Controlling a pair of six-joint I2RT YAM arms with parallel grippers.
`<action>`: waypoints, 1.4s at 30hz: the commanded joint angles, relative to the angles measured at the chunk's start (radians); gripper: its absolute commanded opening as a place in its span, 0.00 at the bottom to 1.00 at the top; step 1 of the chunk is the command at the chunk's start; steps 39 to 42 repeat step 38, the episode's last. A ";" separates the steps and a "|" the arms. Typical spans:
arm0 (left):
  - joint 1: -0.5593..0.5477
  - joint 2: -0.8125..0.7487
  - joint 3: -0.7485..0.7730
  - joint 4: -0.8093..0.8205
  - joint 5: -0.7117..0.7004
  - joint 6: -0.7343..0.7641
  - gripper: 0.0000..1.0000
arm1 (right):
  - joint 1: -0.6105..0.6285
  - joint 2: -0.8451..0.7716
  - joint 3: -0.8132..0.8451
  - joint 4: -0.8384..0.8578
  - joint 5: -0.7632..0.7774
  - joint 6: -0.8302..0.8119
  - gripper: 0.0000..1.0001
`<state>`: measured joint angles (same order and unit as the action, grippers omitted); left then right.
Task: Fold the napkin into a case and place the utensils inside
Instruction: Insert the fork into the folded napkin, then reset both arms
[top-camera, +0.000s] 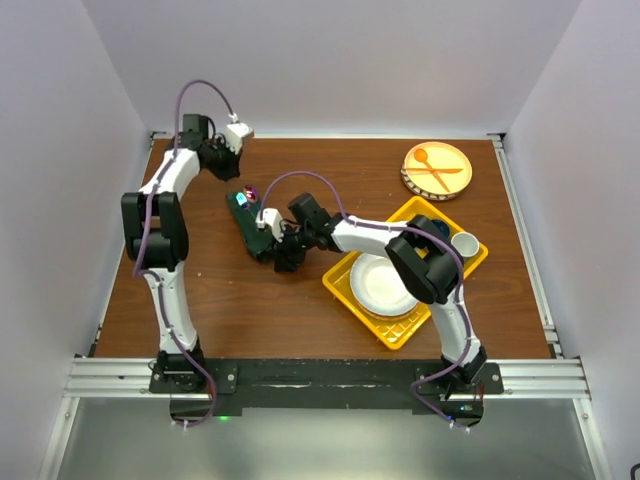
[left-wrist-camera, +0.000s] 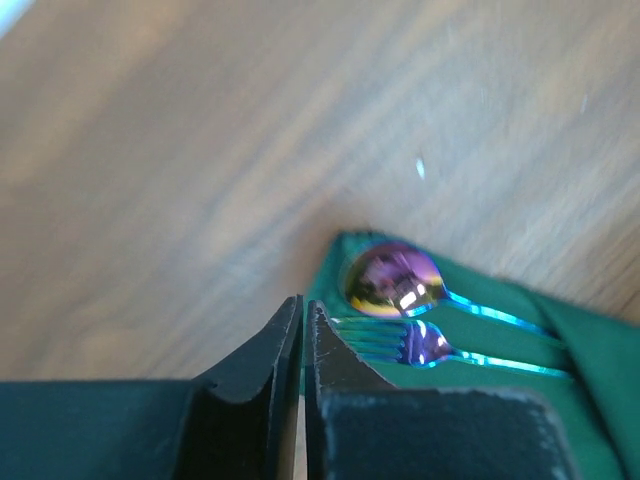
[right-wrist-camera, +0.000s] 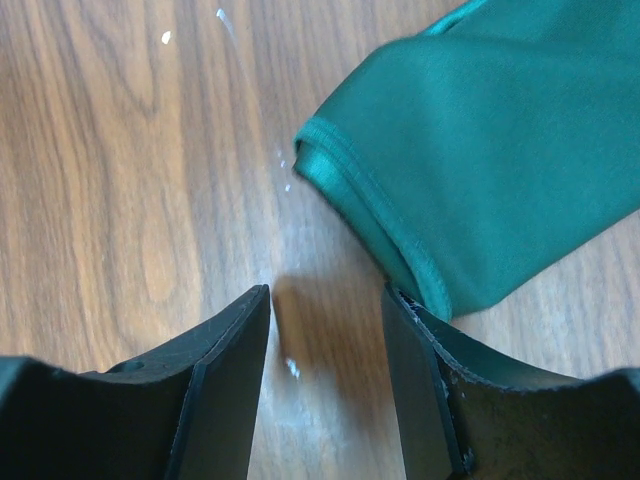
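Looks done: case holds spoon and fork, heads out at 11 o'clock; left end effector closed, empty; right end effector open

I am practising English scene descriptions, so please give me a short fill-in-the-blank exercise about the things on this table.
1. The shiny spoon and fork lie on the dark ____ napkin.
2. The white plate sits in a ____ tray.
3. The jaws of the right end effector stand ____ near the napkin's corner.

Missing words: green; yellow; open.
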<state>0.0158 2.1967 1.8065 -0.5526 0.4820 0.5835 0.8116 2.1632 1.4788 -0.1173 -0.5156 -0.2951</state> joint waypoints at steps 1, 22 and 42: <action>0.012 -0.147 0.091 0.085 0.003 -0.105 0.11 | -0.003 -0.100 -0.051 -0.033 -0.030 -0.064 0.53; 0.021 -0.718 -0.309 -0.088 0.061 -0.263 1.00 | -0.242 -0.676 -0.241 -0.185 0.064 0.157 0.98; -0.007 -1.014 -0.793 0.022 -0.083 -0.359 1.00 | -0.416 -1.065 -0.621 -0.214 0.229 0.264 0.98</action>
